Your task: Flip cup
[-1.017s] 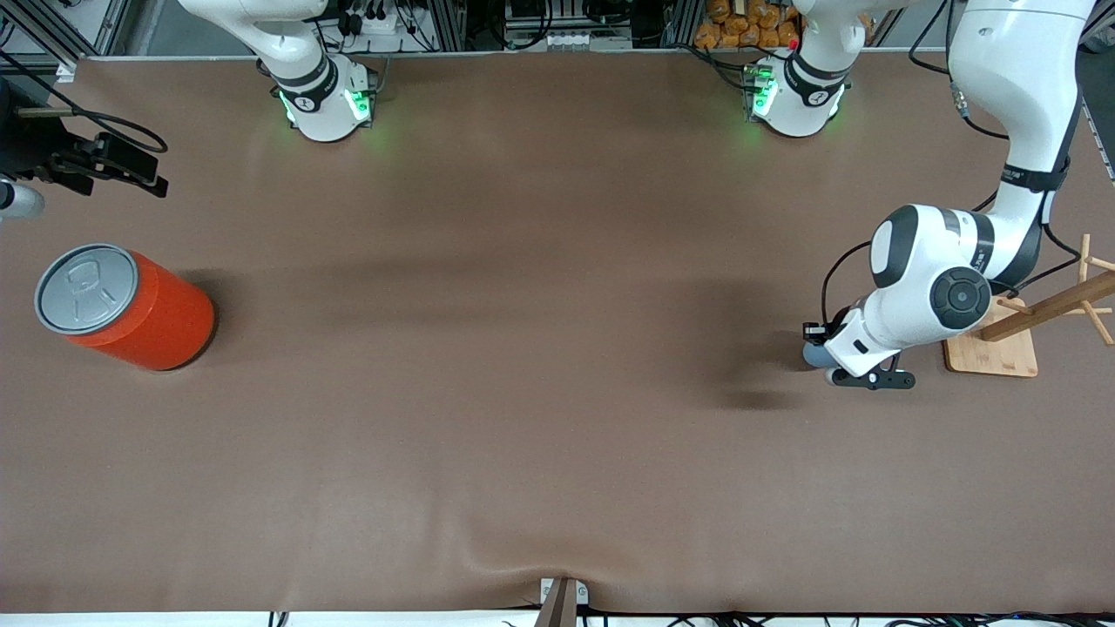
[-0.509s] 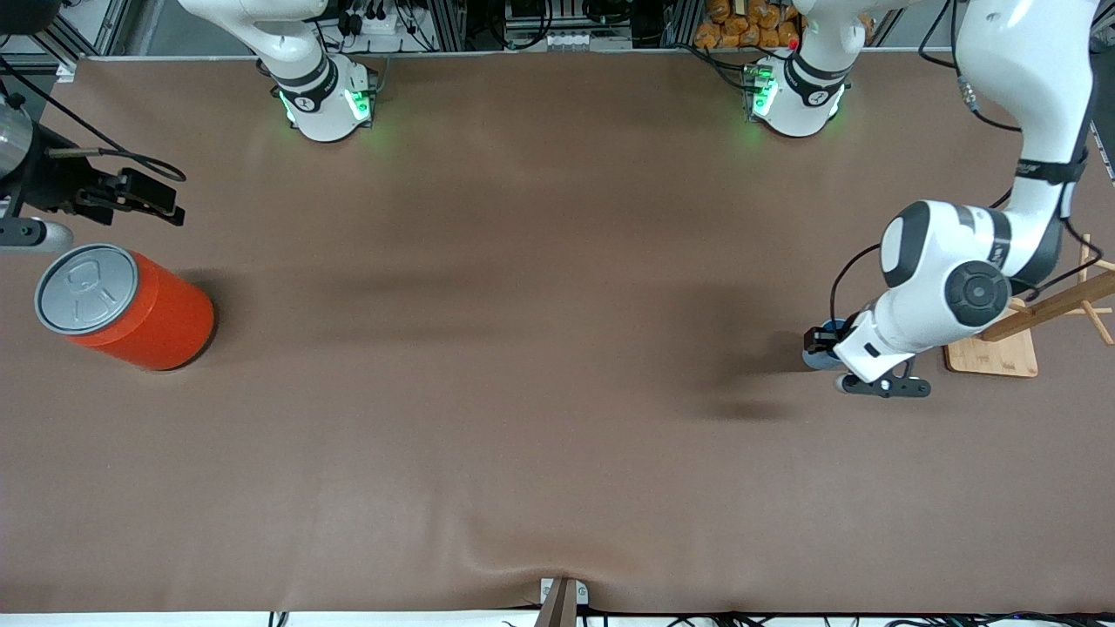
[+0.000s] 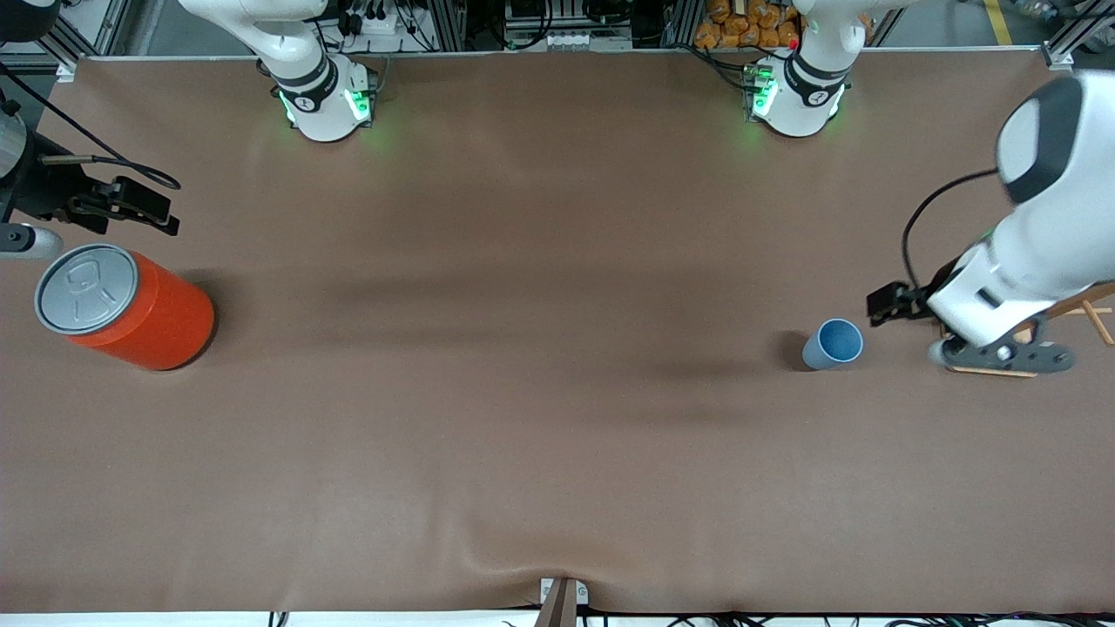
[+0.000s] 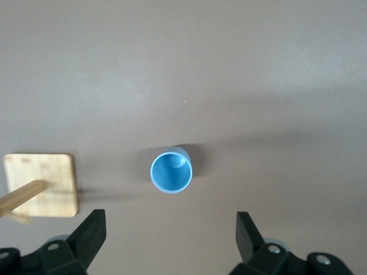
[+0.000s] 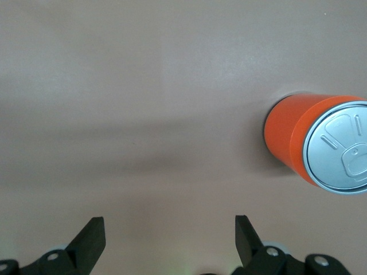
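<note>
The light-blue cup [image 3: 834, 344] stands upright on the brown table, its darker blue inside facing up, toward the left arm's end. It also shows in the left wrist view [image 4: 171, 172], open end up. My left gripper [image 3: 890, 303] is open and empty, raised in the air beside the cup, over the table next to the wooden stand. In its own view the left gripper [image 4: 170, 220] has its fingers spread wide, well apart from the cup. My right gripper [image 3: 139, 207] is open and empty over the table beside the orange can; it also shows in its own view [image 5: 170, 223].
A big orange can [image 3: 126, 306] with a grey lid stands at the right arm's end, also in the right wrist view [image 5: 318, 143]. A wooden stand [image 3: 1078, 305] with a square base [image 4: 43, 183] stands beside the cup at the left arm's end.
My left gripper has let go of the cup, risen and drawn away toward the wooden stand. The cup now stands alone, open end up. The right gripper shifted slightly.
</note>
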You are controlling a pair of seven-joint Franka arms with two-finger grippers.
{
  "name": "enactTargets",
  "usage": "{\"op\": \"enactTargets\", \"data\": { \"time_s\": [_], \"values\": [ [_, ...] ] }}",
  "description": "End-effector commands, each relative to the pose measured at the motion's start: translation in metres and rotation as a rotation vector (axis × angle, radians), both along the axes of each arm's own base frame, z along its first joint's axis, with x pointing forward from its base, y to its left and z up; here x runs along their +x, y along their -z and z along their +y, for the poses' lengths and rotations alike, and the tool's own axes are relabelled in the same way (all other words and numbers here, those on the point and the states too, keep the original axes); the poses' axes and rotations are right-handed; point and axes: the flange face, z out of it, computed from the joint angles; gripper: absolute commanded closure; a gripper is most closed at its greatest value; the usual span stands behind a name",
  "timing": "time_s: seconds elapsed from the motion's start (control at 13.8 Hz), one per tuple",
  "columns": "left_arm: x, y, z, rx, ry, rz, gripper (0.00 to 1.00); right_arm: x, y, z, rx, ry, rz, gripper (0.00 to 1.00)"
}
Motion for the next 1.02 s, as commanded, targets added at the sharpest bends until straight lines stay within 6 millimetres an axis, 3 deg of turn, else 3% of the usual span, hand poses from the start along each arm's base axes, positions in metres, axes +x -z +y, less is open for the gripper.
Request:
{"op": "enactTargets", "data": {
  "time_s": [0.0,0.15,0.44,0.51,0.8,0.94],
  "values": [
    [-0.028,-0.05,0.0,0.031,0.01,-0.038,0.0,-0.005,-0.009,-0.004,0.017,0.008,0.001,0.0],
    [-0.044,-0.069,0.002,0.042,0.006,-0.037,0.0,-0.012,-0.009,-0.004,0.011,-0.008,0.048,0.0],
    [-0.044,-0.072,0.008,-0.006,-0.02,-0.039,0.0,-0.012,-0.012,-0.005,0.007,-0.008,0.043,0.0],
    [-0.053,-0.081,0.011,0.004,-0.028,-0.052,0.0,-0.013,-0.012,-0.003,0.009,-0.011,0.046,0.0],
    [-0.093,-0.081,0.013,0.0,-0.032,-0.031,0.0,-0.014,-0.012,-0.002,0.009,-0.013,0.054,0.0],
    [-0.097,-0.085,0.016,-0.005,-0.038,-0.037,0.0,-0.013,-0.014,-0.003,0.007,-0.011,0.045,0.0]
  ]
}}
